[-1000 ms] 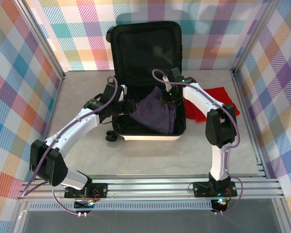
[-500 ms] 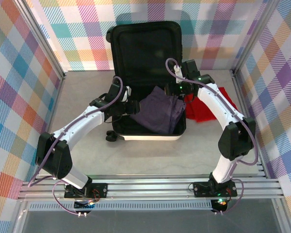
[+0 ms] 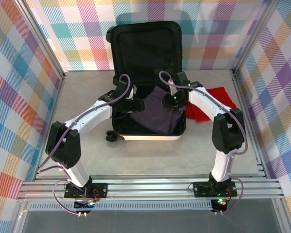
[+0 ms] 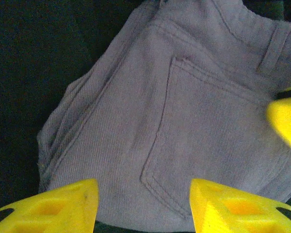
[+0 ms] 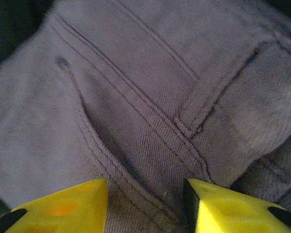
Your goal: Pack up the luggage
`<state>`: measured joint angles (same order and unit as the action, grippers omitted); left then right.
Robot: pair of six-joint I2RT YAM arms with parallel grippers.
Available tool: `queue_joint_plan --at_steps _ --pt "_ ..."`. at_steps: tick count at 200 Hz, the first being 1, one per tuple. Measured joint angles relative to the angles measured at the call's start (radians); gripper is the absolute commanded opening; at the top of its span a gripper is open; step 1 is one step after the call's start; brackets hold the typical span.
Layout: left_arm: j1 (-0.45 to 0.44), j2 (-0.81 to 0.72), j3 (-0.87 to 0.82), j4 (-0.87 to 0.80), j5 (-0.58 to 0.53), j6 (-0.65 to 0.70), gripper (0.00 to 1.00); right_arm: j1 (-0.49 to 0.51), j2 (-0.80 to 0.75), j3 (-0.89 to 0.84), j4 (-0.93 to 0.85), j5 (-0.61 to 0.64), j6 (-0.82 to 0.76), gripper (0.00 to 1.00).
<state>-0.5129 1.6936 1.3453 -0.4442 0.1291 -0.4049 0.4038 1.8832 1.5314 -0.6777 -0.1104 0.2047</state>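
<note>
Overhead, the luggage (image 3: 145,53) lies toward the back of the desk (image 3: 150,155), about midway across. Its lower half is flat and its lid is raised against the checked back wall, with the black lining exposed. Folded purple trousers (image 3: 157,116) lie inside the lower half. A red garment (image 3: 208,104) lies on the desk just right of the case, outside it. The left hand (image 3: 136,104) and right hand (image 3: 170,101) both reach into the lower half, at opposite sides of the trousers.

From the left wrist, the left hand (image 4: 143,199) is spread, its yellow fingers apart above the trousers (image 4: 184,107), and it pinches nothing. A back pocket and a belt loop are legible. A yellow fingertip (image 4: 285,119) enters at the right edge, judged to belong to the other hand.

From the right wrist, the right hand (image 5: 145,204) is likewise spread over the ribbed cloth (image 5: 136,87), close above a pocket seam, with nothing gripped.

Assessment: the shell will be stiff, smooth and probably slippery, and fairly light with so little in it. The hinged lid is best taken at its free rim, since a handle may be too thick for these fingers. The trousers are soft and limp and will sag or unfold if lifted by one layer. The thick waistband or folded edge offers the surest hold. The red garment is not yet packed.
</note>
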Motion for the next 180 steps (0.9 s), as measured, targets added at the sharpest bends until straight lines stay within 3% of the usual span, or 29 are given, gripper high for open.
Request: queue_joint_plan --at_steps 45,146,180 --pt "0.000 0.000 0.021 -0.013 -0.037 0.000 0.53 0.021 0.045 -0.009 0.038 -0.011 0.036 0.50" --pt "0.000 -0.010 0.000 -0.024 -0.045 0.000 0.53 0.034 0.201 0.053 0.143 -0.314 -0.003 0.50" --pt "0.000 -0.022 -0.011 -0.024 -0.045 0.000 0.53 0.034 0.203 0.058 0.139 -0.331 -0.011 0.51"
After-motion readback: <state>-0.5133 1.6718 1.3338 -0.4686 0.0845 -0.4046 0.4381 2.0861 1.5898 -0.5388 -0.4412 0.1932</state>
